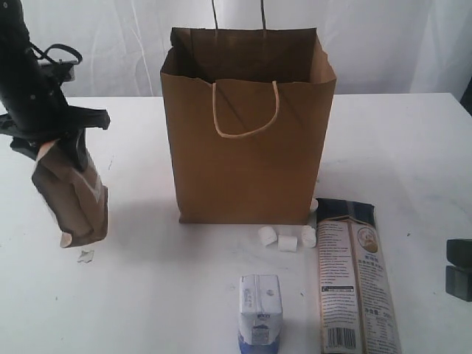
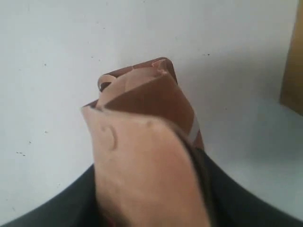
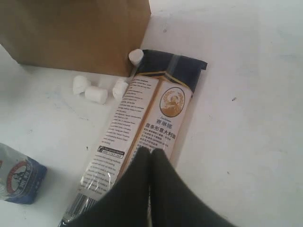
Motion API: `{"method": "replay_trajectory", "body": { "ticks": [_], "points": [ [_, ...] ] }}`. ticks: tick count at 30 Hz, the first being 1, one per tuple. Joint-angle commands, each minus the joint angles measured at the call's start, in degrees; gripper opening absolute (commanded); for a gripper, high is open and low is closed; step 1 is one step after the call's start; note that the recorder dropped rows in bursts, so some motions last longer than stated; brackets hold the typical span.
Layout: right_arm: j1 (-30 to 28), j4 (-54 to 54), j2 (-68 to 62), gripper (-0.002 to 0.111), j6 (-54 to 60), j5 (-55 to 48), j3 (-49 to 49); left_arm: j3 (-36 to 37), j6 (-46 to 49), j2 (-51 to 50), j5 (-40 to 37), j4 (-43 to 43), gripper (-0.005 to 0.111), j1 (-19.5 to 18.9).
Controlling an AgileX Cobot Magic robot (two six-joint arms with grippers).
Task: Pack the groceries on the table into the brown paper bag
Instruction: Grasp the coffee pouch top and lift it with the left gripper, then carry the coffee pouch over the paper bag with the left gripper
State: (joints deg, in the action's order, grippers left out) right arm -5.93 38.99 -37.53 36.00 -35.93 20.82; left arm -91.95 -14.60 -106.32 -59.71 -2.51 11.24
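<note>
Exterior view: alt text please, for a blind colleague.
The left gripper grips the brown-orange pouch by its top, left of the upright brown paper bag. Marshmallows, a white-blue carton and a long packet sit on the table in front.

The inside of the paper bag (image 1: 247,158) is plain shadow, so anything sitting in it can't be made out. Its rear handles run off the top of the exterior view. Up close in the left wrist view the pouch (image 1: 74,199) is a soft blur, cut off below and covering most of the left claw (image 1: 66,151). The carton (image 1: 259,306) and the long packet (image 1: 355,280) both lose their near ends at the bottom edge. The packet's print is too small to read in the exterior view. One marshmallow (image 1: 313,204) only peeps out at the bag's corner. A white scrap (image 1: 86,256) on the worktop (image 1: 169,295) by the pouch is too small to name.
</note>
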Motion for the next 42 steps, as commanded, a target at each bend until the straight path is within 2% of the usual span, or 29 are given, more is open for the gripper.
{"method": "replay_trajectory", "body": {
  "ticks": [1,4,8,16,25,35,42],
  "points": [
    [0.18,0.18,0.26,0.0,-0.31,0.06,-0.22,-3.5,5.27,1.42,-5.8,-0.23,0.0,0.34],
    [0.18,0.18,0.26,0.0,-0.08,0.06,-0.22,-5.33,7.13,2.42,-8.02,-0.23,0.0,0.34],
    [0.18,0.18,0.26,0.0,-0.08,0.06,-0.22,-7.67,7.13,4.49,-6.74,-0.23,0.0,0.34],
    [0.18,0.18,0.26,0.0,-0.23,0.06,-0.22,-19.32,12.25,7.23,-10.25,-2.36,0.0,0.34],
    [0.18,0.18,0.26,0.0,-0.23,1.98,-0.22,-27.49,14.6,10.34,-10.25,-13.36,0.0,0.34],
    [0.18,0.18,0.37,0.0,-0.46,2.28,-0.22,-35.24,27.06,10.57,-10.25,-26.5,0.0,0.34],
    [0.18,0.18,0.37,0.0,-5.06,2.18,-0.22,-36.04,39.08,10.57,-10.25,-40.94,0.0,0.34]
  ]
}}
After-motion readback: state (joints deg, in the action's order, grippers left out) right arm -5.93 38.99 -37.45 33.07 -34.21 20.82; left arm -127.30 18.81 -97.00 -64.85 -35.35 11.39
